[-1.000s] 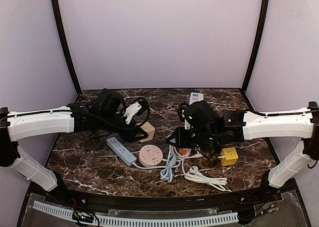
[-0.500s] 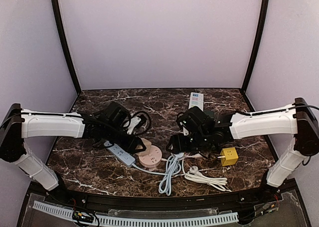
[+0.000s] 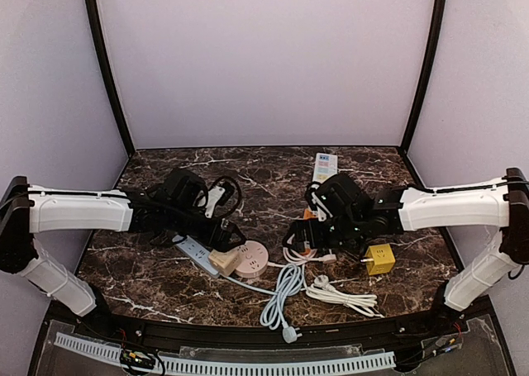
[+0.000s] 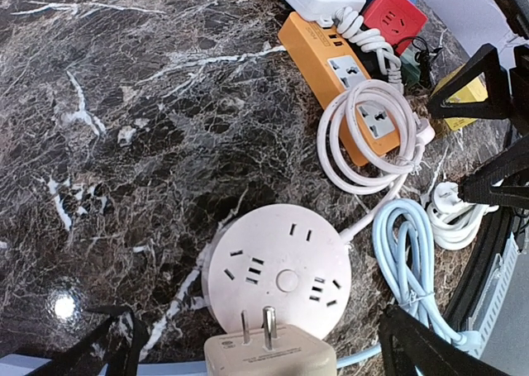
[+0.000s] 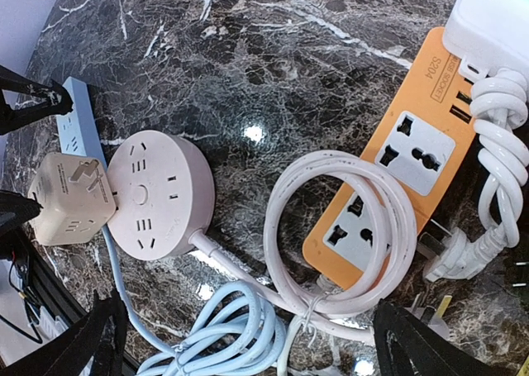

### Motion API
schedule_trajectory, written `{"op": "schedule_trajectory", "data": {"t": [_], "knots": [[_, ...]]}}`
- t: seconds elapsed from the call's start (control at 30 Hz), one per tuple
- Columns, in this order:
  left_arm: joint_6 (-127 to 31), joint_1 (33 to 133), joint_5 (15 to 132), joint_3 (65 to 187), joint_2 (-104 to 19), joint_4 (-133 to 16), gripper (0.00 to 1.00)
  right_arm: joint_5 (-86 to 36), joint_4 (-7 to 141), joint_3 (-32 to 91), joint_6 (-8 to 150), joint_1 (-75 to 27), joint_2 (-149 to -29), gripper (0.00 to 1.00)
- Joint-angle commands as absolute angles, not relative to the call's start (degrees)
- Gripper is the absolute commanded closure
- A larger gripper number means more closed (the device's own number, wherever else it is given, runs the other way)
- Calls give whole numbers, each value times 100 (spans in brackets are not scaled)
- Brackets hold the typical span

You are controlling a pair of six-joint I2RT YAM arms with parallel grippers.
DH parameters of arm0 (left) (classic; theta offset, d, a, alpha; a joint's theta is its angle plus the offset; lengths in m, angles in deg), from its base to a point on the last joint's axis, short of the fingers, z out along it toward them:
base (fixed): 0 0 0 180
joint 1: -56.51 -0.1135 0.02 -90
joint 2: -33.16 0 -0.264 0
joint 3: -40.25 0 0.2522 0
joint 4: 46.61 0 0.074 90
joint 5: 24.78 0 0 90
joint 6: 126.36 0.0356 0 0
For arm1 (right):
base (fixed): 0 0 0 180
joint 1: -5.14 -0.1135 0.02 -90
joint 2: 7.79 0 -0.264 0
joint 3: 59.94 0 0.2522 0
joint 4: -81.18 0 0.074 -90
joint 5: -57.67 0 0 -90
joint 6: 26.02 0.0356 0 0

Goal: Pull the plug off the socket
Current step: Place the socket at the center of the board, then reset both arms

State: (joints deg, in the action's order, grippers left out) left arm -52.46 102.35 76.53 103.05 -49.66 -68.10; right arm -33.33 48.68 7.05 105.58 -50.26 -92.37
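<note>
The plug (image 4: 269, 355), a beige cube adapter with bare metal prongs, lies out of the round pink socket (image 4: 281, 268), its prongs pointing up. In the top view the plug (image 3: 221, 260) sits against the socket's (image 3: 251, 259) left side. My left gripper (image 4: 260, 341) is open, and the plug lies loose below its fingers (image 4: 111, 339). My right gripper (image 5: 248, 343) is open over the cables to the right of the socket (image 5: 157, 192), holding nothing. The right wrist view shows the plug (image 5: 70, 198) left of the socket.
A light blue power strip (image 3: 197, 248) lies left of the socket, and its blue cable (image 3: 281, 297) runs to the front edge. An orange power strip (image 5: 397, 173) has a white cable coil (image 5: 347, 227) on it. A yellow cube (image 3: 380, 259) is at the right.
Both grippers have opened. The plug, held up by the left gripper before, now lies beside the socket. The right gripper has let go and drawn back to the right. The blue cable slid forward.
</note>
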Motion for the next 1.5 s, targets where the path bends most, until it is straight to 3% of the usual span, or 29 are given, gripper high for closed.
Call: {"op": "schedule_trajectory", "data": {"t": [0.0, 0.2, 0.4, 0.6, 0.93, 1.23, 1.47], "knots": [[-5332, 10106, 7752, 10091, -4491, -6597, 1, -3277, 5063, 613, 10397, -4930, -9049, 1], [-5192, 9724, 7923, 10074, -4205, -6678, 1, -3184, 5269, 447, 10095, -4736, -8736, 1], [-4882, 8997, 8295, 10208, -4049, -6850, 1, -2338, 6156, -247, 9570, -4130, -8006, 1], [-4704, 7824, 8956, 10423, -3904, -6994, 1, -1539, 6546, -927, 9103, -2875, -7167, 1], [-4512, 5748, 9221, 10532, -2930, -7164, 1, -1320, 5733, -984, 8126, -581, -5965, 1], [-4203, 5668, 8119, 9516, -1080, -6857, 1, -2579, 5918, -1207, 7639, -321, -5014, 1], [-4104, 5668, 7974, 9344, -622, -6796, 1, -3080, 6376, -1814, 7536, -320, -4406, 1]]}}
